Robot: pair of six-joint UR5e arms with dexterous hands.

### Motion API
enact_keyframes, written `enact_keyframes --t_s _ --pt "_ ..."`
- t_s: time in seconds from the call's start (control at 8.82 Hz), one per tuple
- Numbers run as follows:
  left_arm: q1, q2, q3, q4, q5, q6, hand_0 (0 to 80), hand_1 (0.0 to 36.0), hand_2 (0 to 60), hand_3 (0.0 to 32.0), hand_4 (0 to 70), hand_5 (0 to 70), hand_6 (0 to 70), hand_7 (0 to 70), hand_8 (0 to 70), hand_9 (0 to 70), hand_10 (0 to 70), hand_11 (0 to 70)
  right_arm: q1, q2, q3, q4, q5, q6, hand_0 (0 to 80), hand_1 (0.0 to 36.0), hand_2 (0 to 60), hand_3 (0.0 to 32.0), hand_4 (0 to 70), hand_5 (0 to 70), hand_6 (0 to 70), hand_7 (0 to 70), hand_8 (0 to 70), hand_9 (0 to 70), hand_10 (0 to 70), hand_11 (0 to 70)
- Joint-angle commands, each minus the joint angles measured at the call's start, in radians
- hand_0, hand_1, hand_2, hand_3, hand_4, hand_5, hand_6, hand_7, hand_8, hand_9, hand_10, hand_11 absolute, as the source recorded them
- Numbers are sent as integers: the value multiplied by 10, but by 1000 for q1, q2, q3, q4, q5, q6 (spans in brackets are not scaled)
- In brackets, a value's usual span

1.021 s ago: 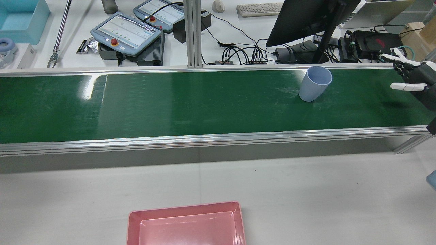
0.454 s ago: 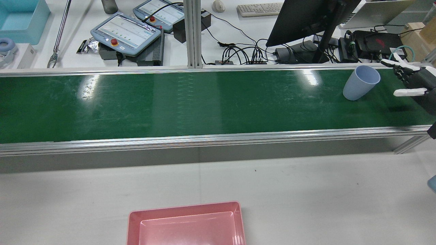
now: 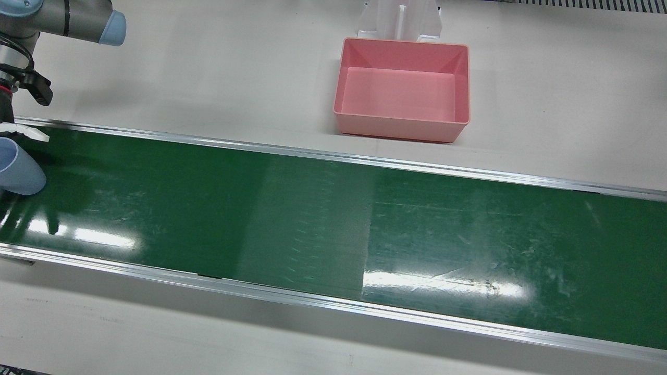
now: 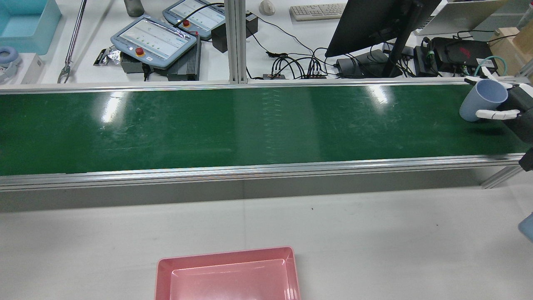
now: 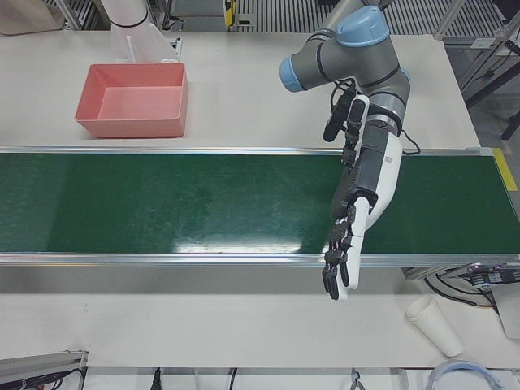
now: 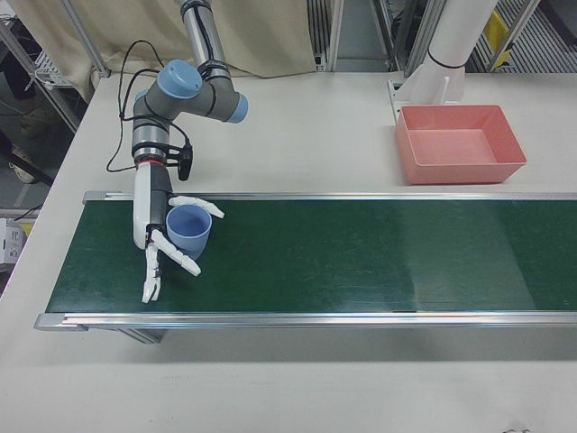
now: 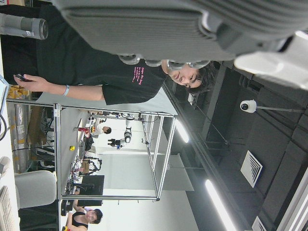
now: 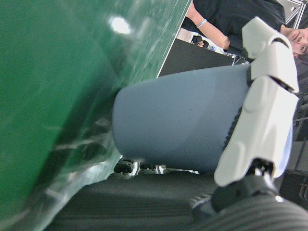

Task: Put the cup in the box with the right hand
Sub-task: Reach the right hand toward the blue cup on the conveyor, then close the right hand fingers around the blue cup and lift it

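A pale blue cup (image 6: 187, 230) stands upright on the green belt (image 3: 312, 208) at its right-arm end. It also shows in the rear view (image 4: 481, 100), front view (image 3: 18, 169) and right hand view (image 8: 178, 125). My right hand (image 6: 153, 236) is open around it, thumb on one side, fingers (image 6: 176, 257) spread on the other, the cup against the palm. The pink box (image 3: 401, 122) sits empty on the white table beside the belt, mid-length. My left hand (image 5: 345, 252) is open and empty, hanging over the belt's operator-side edge.
Two teach pendants (image 4: 154, 39), a monitor (image 4: 374, 25) and cables lie beyond the belt's far rail in the rear view. White paper cups (image 5: 435, 325) lie on the table near the left hand. Aluminium rails (image 3: 333, 156) border the belt.
The belt has carried the cup rightward in the rear view, from mid-right of the belt into my right hand. The hand has stayed nearly in place, with the thumb now in front of the cup.
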Motion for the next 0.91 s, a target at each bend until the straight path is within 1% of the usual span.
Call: enact_keyframes --t_s 0.0,0.11,0.23,0.34,0.45,0.57,0.68,0.79 --pt "0 2 0 0 1 1 0 0 0 0 0 0 0 0 0 0 0 0 3 -9 -1 1 14 30 565 319 600 0 363 147 232 700 468 700 314 468" --pt "0 2 2 0 0 -1 0 0 0 0 0 0 0 0 0 0 0 0 7 -12 51 0 13 42 715 360 600 0 559 246 376 700 700 700 603 700" --pt "0 2 2 0 0 -1 0 0 0 0 0 0 0 0 0 0 0 0 13 -39 168 -6 14 41 800 360 600 0 604 297 463 700 700 700 700 700" --pt "0 2 2 0 0 1 0 0 0 0 0 0 0 0 0 0 0 0 45 -56 303 -30 13 27 779 360 600 0 672 312 512 700 700 700 700 700" --pt "0 2 0 0 0 1 0 0 0 0 0 0 0 0 0 0 0 0 58 -56 406 -93 13 25 777 360 600 0 700 317 515 700 700 700 700 700" --pt "0 2 0 0 0 -1 0 0 0 0 0 0 0 0 0 0 0 0 49 -50 506 -168 10 7 779 360 600 0 700 306 493 700 700 700 700 700" --pt "0 0 0 0 0 -1 0 0 0 0 0 0 0 0 0 0 0 0 5 -45 611 -216 2 -36 762 360 600 0 700 296 476 700 700 700 700 700" --pt "0 0 0 0 0 -1 0 0 0 0 0 0 0 0 0 0 0 0 -53 -44 702 -253 5 -92 779 360 600 0 700 290 458 700 700 700 696 700"
